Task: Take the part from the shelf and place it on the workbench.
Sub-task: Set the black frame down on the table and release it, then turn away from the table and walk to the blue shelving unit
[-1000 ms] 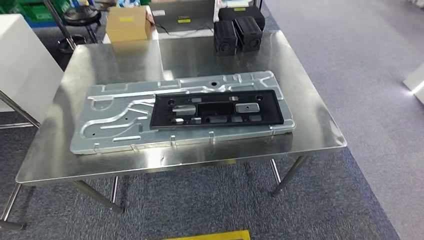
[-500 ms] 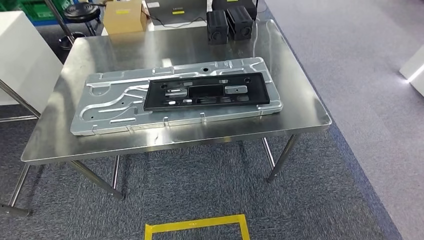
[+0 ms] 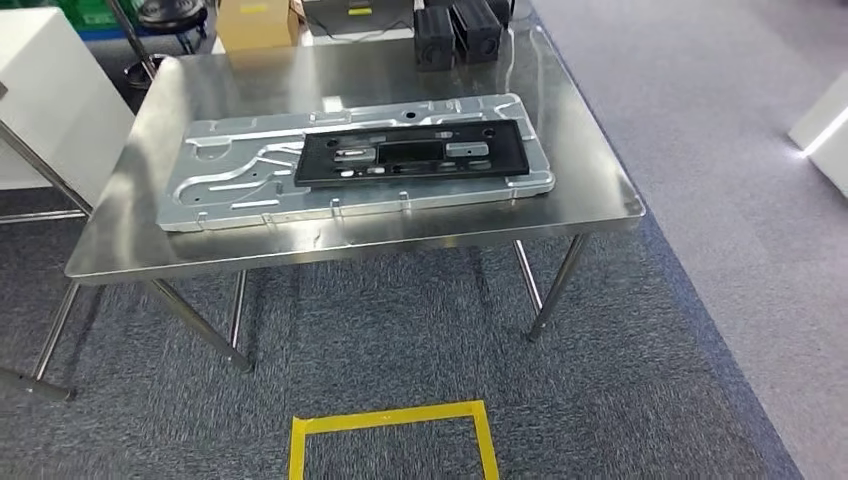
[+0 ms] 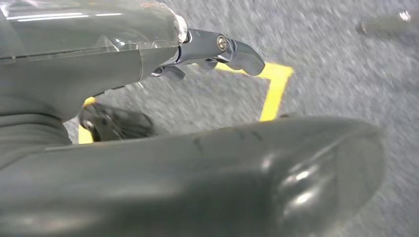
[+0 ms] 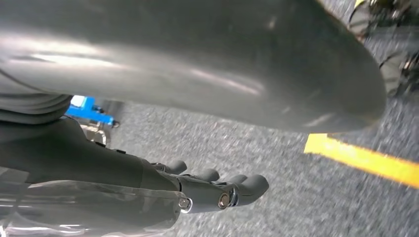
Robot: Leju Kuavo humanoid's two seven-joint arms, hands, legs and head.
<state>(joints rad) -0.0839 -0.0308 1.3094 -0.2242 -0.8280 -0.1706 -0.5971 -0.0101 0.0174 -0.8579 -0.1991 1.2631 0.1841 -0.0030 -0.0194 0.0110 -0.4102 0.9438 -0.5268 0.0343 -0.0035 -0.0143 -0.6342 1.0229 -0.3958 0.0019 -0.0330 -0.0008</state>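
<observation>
Distance from the workbench (image 3: 130, 240) has grown over the last second: the whole scene has slid up the head view and yellow floor tape (image 3: 392, 418) is now seen below it, so the camera has backed away. The black part (image 3: 410, 152) lies on the silver panel (image 3: 230, 180) at the bench's middle. Left hand (image 4: 148, 163) and right hand (image 5: 197, 89) hang over carpet, fingers apart and nothing held; placement is judged done.

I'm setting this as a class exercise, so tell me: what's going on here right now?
Nothing is being handled. A black plastic part lies on a stamped metal panel on the steel workbench. The left robot hand and right robot hand hang empty over grey carpet near yellow floor tape.
</observation>
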